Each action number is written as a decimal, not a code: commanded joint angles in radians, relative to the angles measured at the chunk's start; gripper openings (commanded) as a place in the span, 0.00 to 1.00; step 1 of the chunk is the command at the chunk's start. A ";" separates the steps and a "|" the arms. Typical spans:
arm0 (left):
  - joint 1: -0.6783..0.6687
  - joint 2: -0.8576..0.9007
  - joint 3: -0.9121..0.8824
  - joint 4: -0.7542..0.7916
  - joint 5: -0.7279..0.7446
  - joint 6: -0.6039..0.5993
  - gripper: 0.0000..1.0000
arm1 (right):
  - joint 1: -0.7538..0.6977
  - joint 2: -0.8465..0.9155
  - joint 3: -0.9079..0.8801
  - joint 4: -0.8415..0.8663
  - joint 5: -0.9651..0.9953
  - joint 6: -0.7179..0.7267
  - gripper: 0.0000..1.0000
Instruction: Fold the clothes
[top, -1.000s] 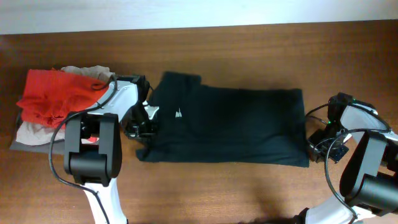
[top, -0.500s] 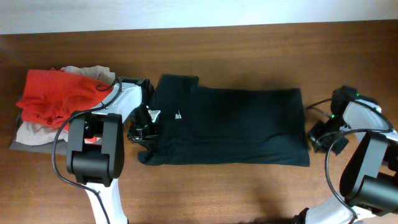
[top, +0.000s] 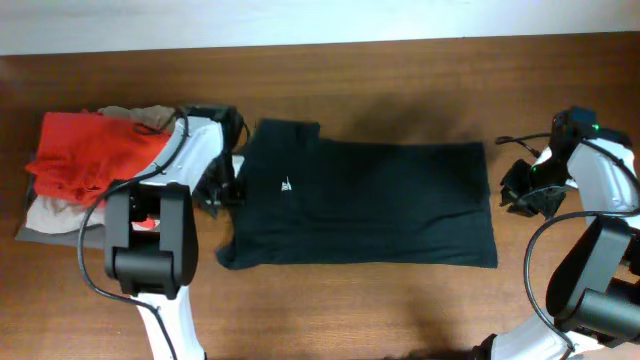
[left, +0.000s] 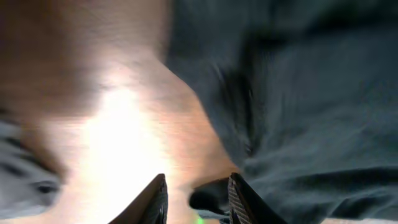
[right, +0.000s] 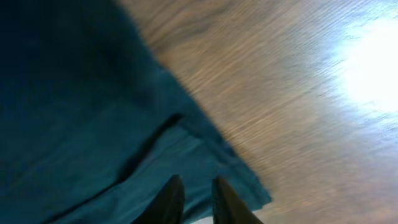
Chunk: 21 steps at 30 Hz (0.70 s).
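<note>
– Fingers check: your left fingers (top: 216, 192) sit just off the collar end of the black T-shirt (top: 370, 205). They're parted only narrowly, with bare desk (top: 400, 80) showing through the gap, and nothing is held.
– And the right?
– Your right fingers (top: 524, 192) hang beside the hem end, toward the desk's right edge. Narrow gap there too, nothing in it, not touching the cloth.
– Where's the shirt?
– Flat across the middle of the desk as a long rectangle, white logo (top: 287, 184) up near the left end. The red pile (top: 85, 155) sits at the left edge; leave it alone.
– Which step, then?
– You look to be between folds: sides appear tucked in, no end-to-end fold yet. Next you'll want to widen, drop onto the far long edge, one hand at each end, pinch every layer and carry them across.
</note>
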 joint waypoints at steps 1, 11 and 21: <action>0.014 -0.021 0.142 -0.021 -0.044 -0.018 0.33 | 0.000 -0.028 0.069 -0.042 -0.122 -0.038 0.32; 0.003 -0.021 0.362 0.158 0.197 0.202 0.71 | 0.063 -0.028 0.351 -0.237 -0.264 -0.016 0.99; 0.003 0.010 0.362 0.347 0.295 0.350 0.77 | 0.146 -0.027 0.352 -0.190 -0.356 0.101 0.99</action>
